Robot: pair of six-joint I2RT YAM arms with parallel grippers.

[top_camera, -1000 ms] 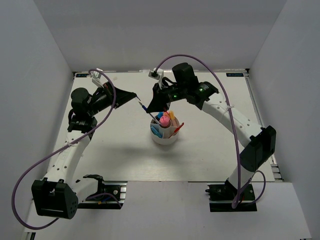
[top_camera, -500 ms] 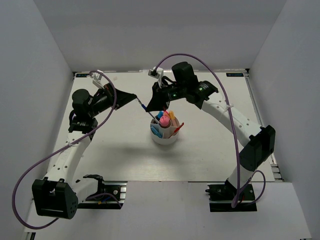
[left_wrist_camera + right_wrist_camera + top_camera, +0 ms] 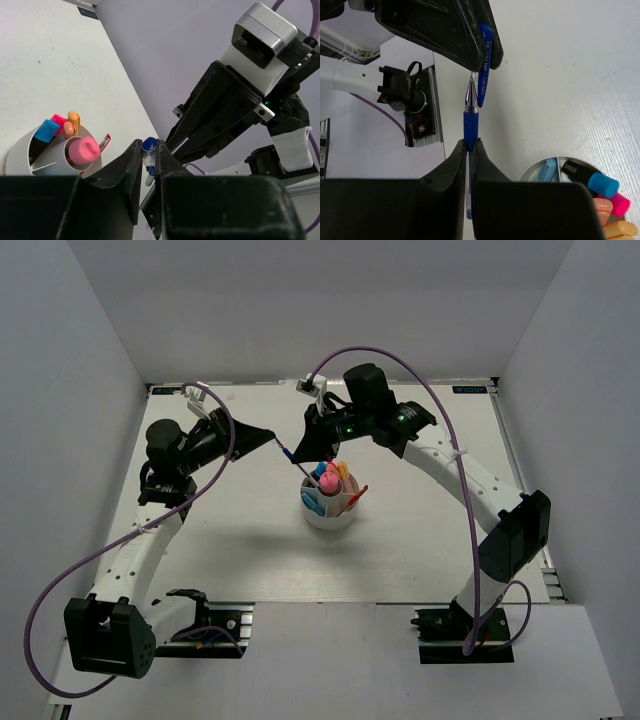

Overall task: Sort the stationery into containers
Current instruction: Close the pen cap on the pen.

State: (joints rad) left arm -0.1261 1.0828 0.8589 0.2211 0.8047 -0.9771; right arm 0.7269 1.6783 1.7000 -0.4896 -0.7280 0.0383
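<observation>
A thin blue pen (image 3: 288, 452) hangs in the air between both grippers, left of the round white cup (image 3: 312, 518). My left gripper (image 3: 277, 443) is shut on its blue cap end (image 3: 148, 145). My right gripper (image 3: 298, 458) is shut on its blue ribbed grip (image 3: 471, 125). In the right wrist view the clear tip (image 3: 471, 86) sits at the cap's mouth, with the cap's clip (image 3: 484, 55) beside it. The cup holds a pink highlighter (image 3: 327, 481), an orange one (image 3: 346, 472), blue ones (image 3: 312, 504) and a red pen (image 3: 358, 494).
The cup also shows in the left wrist view (image 3: 20, 156) and in the right wrist view (image 3: 536, 173), below the grippers. Grey walls close in the white table (image 3: 230, 540) on three sides. The arm bases and cables are at the near edge.
Almost nothing: both arms have shifted very slightly and both grippers still hold the blue pen between them.
</observation>
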